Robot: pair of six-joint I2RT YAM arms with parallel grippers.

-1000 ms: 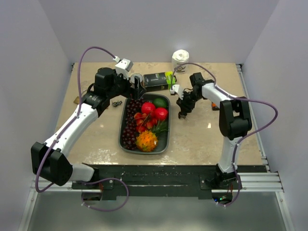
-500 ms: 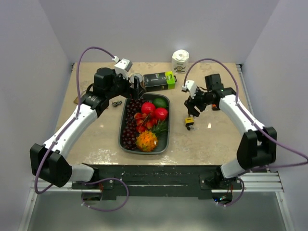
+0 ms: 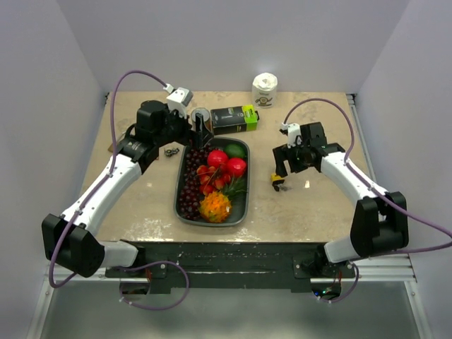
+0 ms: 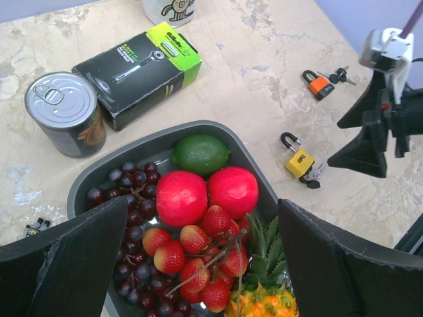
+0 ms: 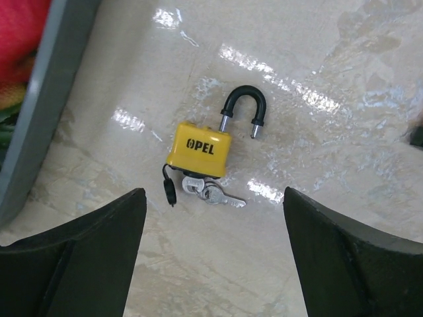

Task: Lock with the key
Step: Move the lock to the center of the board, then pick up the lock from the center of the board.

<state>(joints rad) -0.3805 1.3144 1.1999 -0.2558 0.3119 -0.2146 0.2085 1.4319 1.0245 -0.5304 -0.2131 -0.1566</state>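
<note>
The yellow padlock (image 5: pixel 200 150) lies on the table, shackle sprung, key (image 5: pixel 215 193) inserted; the right gripper (image 5: pixel 213 198), now drawn back, gapes empty.

**SITE TYPE: LABORATORY ROBOT CELL**

The setting is a laboratory test cell, not a home or a shop. Plain, unmarked wall panels (image 3: pixel 63 56) close in the workspace at the left, back and right of the top view. 2 arms, the left arm (image 3: pixel 116 175) and the right arm (image 3: pixel 349 176), stand on a black base plate (image 3: pixel 233 256) beside a metal rail (image 3: pixel 392 267) along the bottom edge. Purple cables (image 3: pixel 138 70) loop free above them. The beige stone-pattern tabletop (image 3: pixel 282 205) carries unrelated props:

- a grey tray (image 4: pixel 139 145) of fruit at centre;
- a can (image 4: pixel 65 112) and a razor box (image 4: pixel 135 69) at upper centre;
- a yellow padlock (image 5: pixel 198 150) and an orange padlock (image 4: pixel 316 83) at right.
</note>
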